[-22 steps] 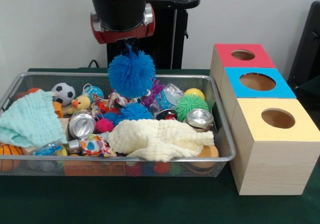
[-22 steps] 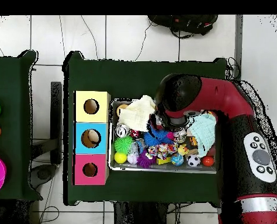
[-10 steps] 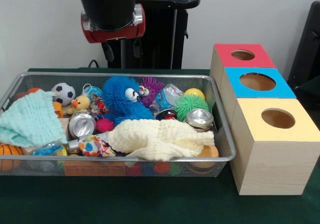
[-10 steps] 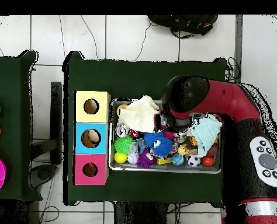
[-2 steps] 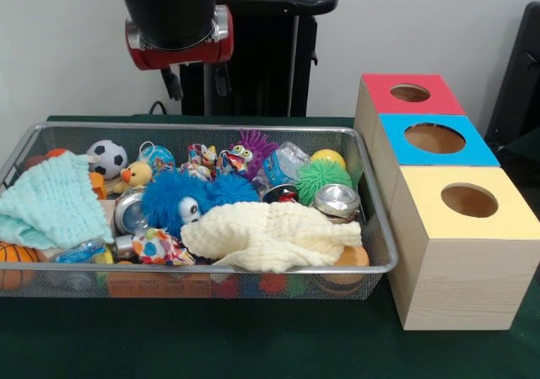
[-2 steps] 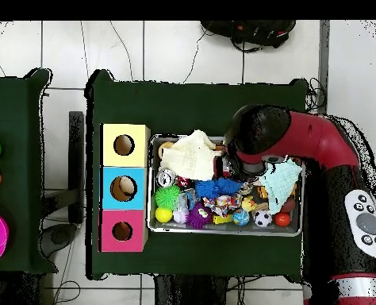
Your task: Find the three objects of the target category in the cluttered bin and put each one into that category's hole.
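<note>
A blue fuzzy toy with googly eyes lies loose in the wire bin, between a crushed can and the cream cloth; in the overhead view the blue toy sits mid-bin. A green spiky ball and a purple spiky toy lie behind it. My gripper hangs open and empty well above the bin's front half. In the overhead view the arm's head hides it.
Three wooden boxes with round holes stand beside the bin: red, blue, yellow. A mint cloth, a soccer ball, a rubber duck and a second can crowd the bin.
The blue fuzzy toy left the gripper, dropped into the bin and rolled toward the front view's left. The arm shifted left, empty.
</note>
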### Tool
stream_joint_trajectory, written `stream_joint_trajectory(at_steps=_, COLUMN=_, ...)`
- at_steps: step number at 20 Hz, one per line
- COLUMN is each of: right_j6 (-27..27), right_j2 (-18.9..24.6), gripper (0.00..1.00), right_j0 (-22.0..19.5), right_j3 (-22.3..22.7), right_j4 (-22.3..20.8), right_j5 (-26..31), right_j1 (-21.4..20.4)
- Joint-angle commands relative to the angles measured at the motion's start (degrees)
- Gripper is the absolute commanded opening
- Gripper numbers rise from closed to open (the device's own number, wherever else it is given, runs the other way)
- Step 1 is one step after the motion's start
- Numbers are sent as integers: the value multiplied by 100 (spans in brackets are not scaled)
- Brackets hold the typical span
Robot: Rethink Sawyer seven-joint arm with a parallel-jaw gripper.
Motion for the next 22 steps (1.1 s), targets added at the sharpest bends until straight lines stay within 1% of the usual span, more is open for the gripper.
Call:
stream_joint_trajectory(at_steps=1, right_j6=-383, right_j2=26, gripper=100, right_j0=-497, right_j3=239, right_j4=-333, right_j5=-1104, right_j1=375)
stream_joint_trajectory(at_steps=4, right_j6=-678, right_j2=100, gripper=100, right_j0=-666, right_j3=190, right_j4=-423, right_j5=-1261, right_j1=517)
stream_joint_trajectory(at_steps=10, right_j6=-861, right_j2=183, gripper=100, right_j0=-939, right_j3=461, right_j4=-588, right_j5=-1841, right_j1=586)
stream_joint_trajectory(at_steps=14, right_j6=-780, right_j2=198, gripper=100, right_j0=-1018, right_j3=640, right_j4=-695, right_j5=-2093, right_j1=588)
stream_joint_trajectory(at_steps=18, right_j6=-544, right_j2=238, gripper=100, right_j0=-1089, right_j3=1082, right_j4=-700, right_j5=-2522, right_j1=576)
stream_joint_trajectory(at_steps=22, right_j6=-460, right_j2=264, gripper=100, right_j0=-1116, right_j3=1308, right_j4=-652, right_j5=-2627, right_j1=560)
